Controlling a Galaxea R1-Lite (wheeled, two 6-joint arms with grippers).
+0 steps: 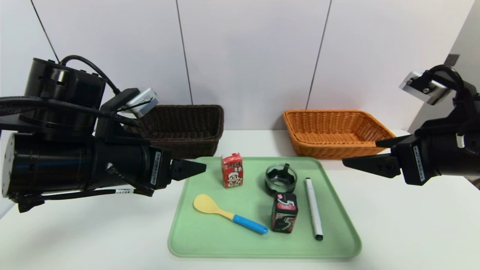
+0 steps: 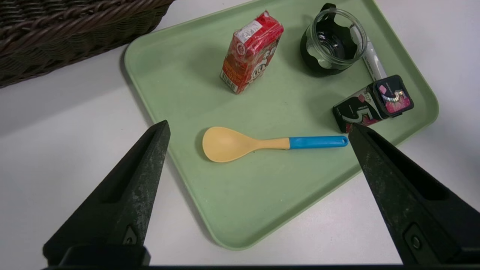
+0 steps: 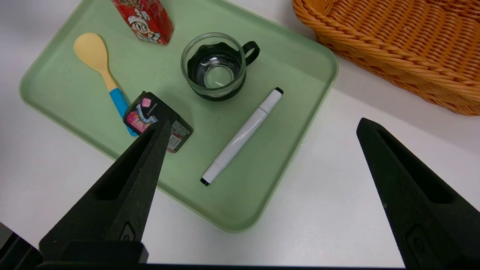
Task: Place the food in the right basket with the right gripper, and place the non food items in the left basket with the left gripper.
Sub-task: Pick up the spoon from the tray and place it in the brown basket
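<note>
Hovering level beside the tray [image 1: 262, 245] — left gripper [image 2: 258, 127] and right gripper [image 3: 264, 123], jaws spread, both empty — spoon [image 1: 225, 215] slanting, blue handle toward the black gum box [image 1: 284, 213].

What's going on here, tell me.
Nothing is being handled yet. The left gripper and right gripper hover, empty, jaws open. On the green tray sit a red carton, a spoon, a glass cup, a black box and a white marker. Behind it stand a dark basket and an orange one.
</note>
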